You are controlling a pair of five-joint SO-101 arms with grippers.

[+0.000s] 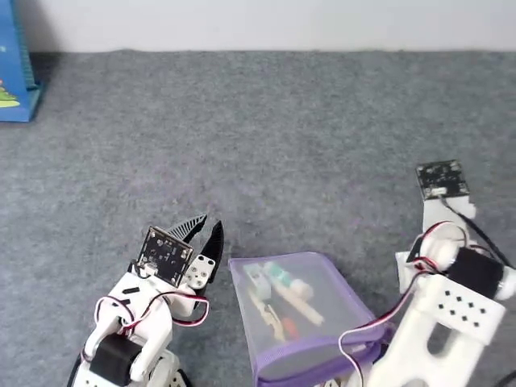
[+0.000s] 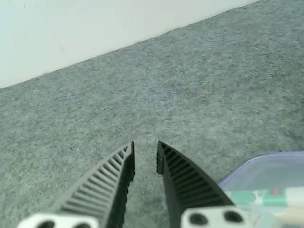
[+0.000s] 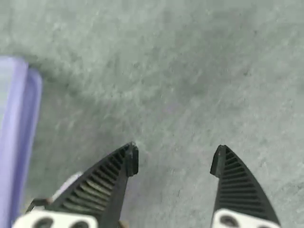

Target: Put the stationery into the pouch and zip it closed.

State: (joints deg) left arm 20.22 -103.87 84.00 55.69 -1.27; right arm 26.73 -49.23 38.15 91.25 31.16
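As I look down from the high camera, the pouch [image 1: 300, 322] lies flat on the grey carpet [image 1: 282, 137] between my two arms, with its thick purple band toward the arm bases. Through its clear side I can see the stationery [image 1: 278, 297] inside, several small pieces lying side by side. I cannot tell whether the zip is closed, because the right arm [image 1: 439, 322] covers that corner of the pouch.

The left gripper [image 1: 208, 227] is just beside the pouch's far left corner and not touching it. On its wrist camera the jaws stand only a narrow slit apart, with nothing between them but carpet. The right gripper [image 3: 176, 156] is on the pouch's other side, over bare carpet. Its jaws are spread wide and grip nothing, and the pouch's purple edge lies beside one jaw.

A blue box [image 1: 16, 72] stands well away from the pouch, at the carpet's far edge by the white wall [image 1: 266, 24].
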